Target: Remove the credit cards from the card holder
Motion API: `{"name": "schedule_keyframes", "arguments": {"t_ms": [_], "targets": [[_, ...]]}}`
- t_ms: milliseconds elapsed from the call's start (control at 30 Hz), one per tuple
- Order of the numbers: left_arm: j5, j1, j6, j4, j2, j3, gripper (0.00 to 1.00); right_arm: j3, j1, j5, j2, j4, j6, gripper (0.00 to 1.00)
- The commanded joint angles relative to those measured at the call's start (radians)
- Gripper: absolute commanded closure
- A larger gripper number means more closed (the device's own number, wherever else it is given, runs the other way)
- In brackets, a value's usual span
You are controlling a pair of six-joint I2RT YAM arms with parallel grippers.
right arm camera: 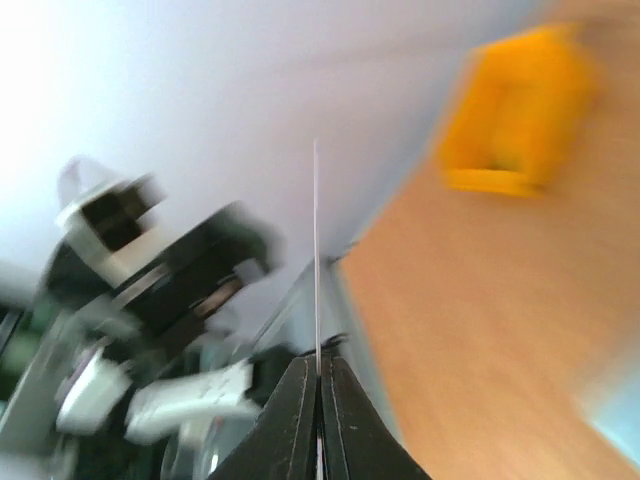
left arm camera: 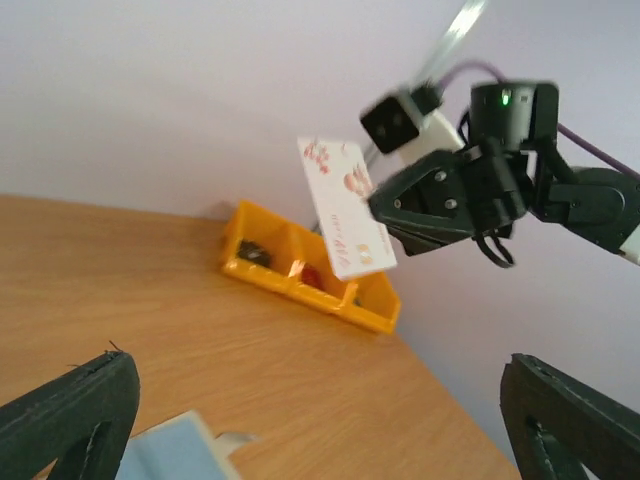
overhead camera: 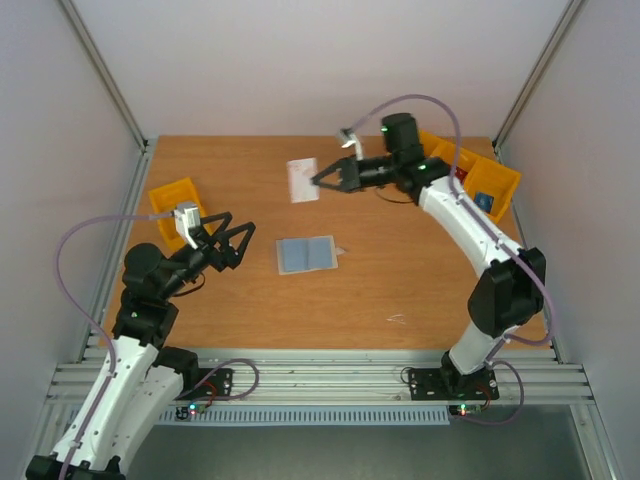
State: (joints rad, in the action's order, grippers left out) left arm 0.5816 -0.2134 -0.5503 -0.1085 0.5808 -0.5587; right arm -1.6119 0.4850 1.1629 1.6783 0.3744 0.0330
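Top external: the card holder [overhead camera: 305, 254] lies opened flat on the table [overhead camera: 400, 290] with its pale blue-grey inside facing up. Whether any card sits in its pockets cannot be made out here. The left gripper [overhead camera: 237, 238] is near the holder's left side and apart from it, jaws spread wide with nothing between them. The right gripper [overhead camera: 318, 180] is beyond the holder (on the side away from the arm bases), jaws pinched fully together on one edge of a whitish credit card [overhead camera: 302, 180]. Left wrist view: this card hangs in the air above and beyond the holder, clear of the table and tilted off vertical. Its face is whitish with red markings at the top and small print lower down, and the right gripper's black fingers clamp its side edge. Only a corner of the holder shows at the bottom of this view, between the left gripper's two fingers [left arm camera: 70, 415], which stand far apart and touch nothing. Right wrist view: the card is seen edge-on as a thin pale line rising from the closed fingertips; everything else is blurred. The left yellow bin [overhead camera: 172, 196] sits well to the left of the holder and beyond it. The right yellow bin [overhead camera: 500, 172] sits well to the holder's right and beyond it, with a blue item inside.
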Motion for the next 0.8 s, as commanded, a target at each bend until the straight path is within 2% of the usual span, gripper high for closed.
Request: {"name": "schedule_keyframes", "arguments": {"t_ms": [0, 167, 333, 500, 767], "targets": [[-0.178, 0.003, 0.004, 0.076, -0.022, 0.045, 0.01, 0.103, -0.275, -0.234, 0.094, 0.323, -0.131, 0.99], [-0.206, 0.005, 0.009, 0.069, -0.033, 0.096, 0.01, 0.312, -0.464, -0.351, 0.117, 0.346, -0.077, 0.99], [-0.213, 0.005, 0.023, 0.063, -0.039, 0.128, 0.01, 0.423, -0.589, -0.45, 0.165, 0.333, -0.05, 0.99], [-0.219, 0.006, 0.035, 0.054, -0.035, 0.145, 0.01, 0.473, -0.637, -0.492, 0.225, 0.332, 0.007, 0.99], [-0.229, 0.006, 0.033, 0.053, 0.0, 0.152, 0.01, 0.445, -0.637, -0.603, 0.266, 0.387, 0.035, 0.99]]}}
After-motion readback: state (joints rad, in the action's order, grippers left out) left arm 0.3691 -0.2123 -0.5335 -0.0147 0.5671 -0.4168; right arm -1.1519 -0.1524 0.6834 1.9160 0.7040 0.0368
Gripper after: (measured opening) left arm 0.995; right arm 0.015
